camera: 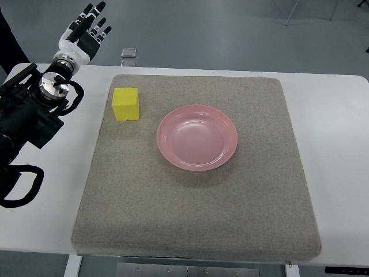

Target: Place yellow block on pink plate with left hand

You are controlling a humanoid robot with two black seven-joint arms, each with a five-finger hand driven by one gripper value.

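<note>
Left hand raised, block not yet touched

The left hand (86, 32) hovers beyond the table's (334, 115) far-left corner, fingers spread and empty; the yellow block (126, 104) sits on the grey mat (196, 213), just left of the pink plate (197, 137), apart from it.

Left arm (26, 121) (cropped at edge)

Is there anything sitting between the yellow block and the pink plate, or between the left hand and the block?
Nothing visible. The yellow block and pink plate have only bare grey mat between them. The open left hand is raised beyond the table's far left edge, with nothing between it and the block.
</note>
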